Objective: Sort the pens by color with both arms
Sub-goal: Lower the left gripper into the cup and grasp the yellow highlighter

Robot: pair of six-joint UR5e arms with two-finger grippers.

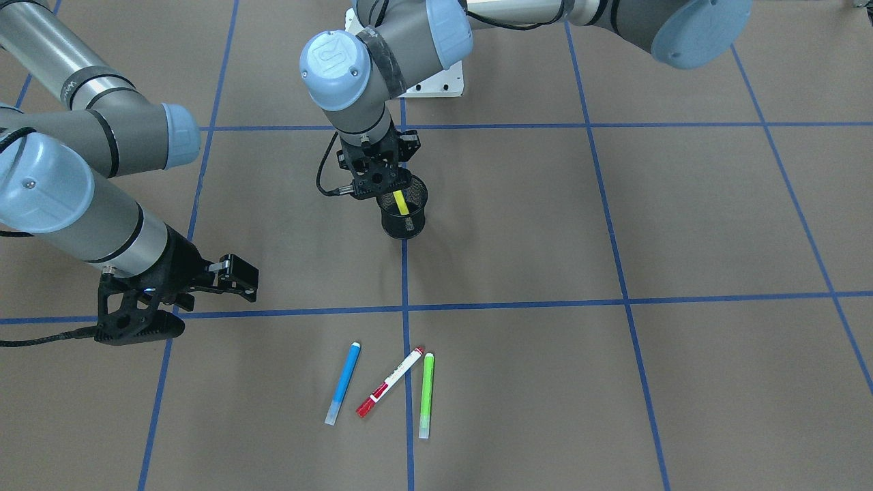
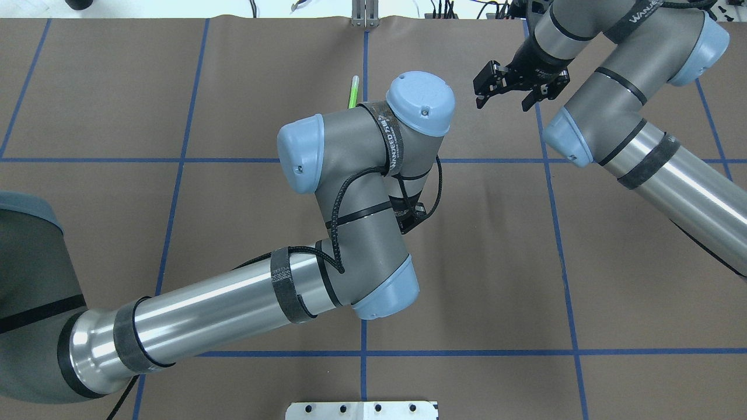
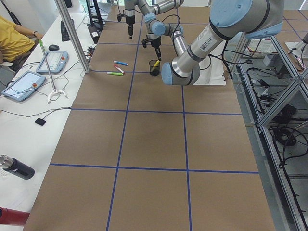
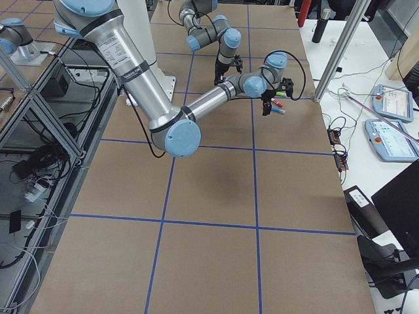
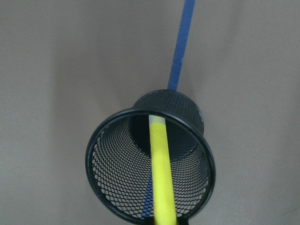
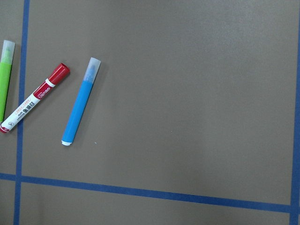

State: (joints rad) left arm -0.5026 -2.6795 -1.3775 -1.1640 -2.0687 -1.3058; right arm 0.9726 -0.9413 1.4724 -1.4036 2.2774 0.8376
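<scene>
Over the black mesh cup [image 1: 404, 217] near the middle of the table [image 1: 614, 204], the left gripper [image 1: 383, 185] hangs just above the rim. The yellow pen [image 1: 401, 203] stands tilted inside the cup, its upper end toward the gripper. The jaws are pinching it.

The right gripper [image 1: 251, 285] hovers above bare table with its jaws spread and empty, well apart from the cup. Three pens lie flat on the table on the operators' side:

- The blue pen [image 1: 343, 383] lies nearest the right gripper, clear of the others.
- The red-capped marker [image 1: 390, 382] lies at a slant between the other two.
- The green pen [image 1: 426, 395] lies alongside a blue tape line [image 1: 408, 409], its upper end just beside the marker's red end.

Handling, as a judgement: each pen is light, stiff and smooth-barrelled, so it is likely to roll or skid if nudged from one side.

- Take hold at mid-barrel, with the jaws across the pen's long axis and closing evenly.
- The blue pen offers the freest approach.
- Grip the green pen toward its lower half, away from the marker's end.
</scene>
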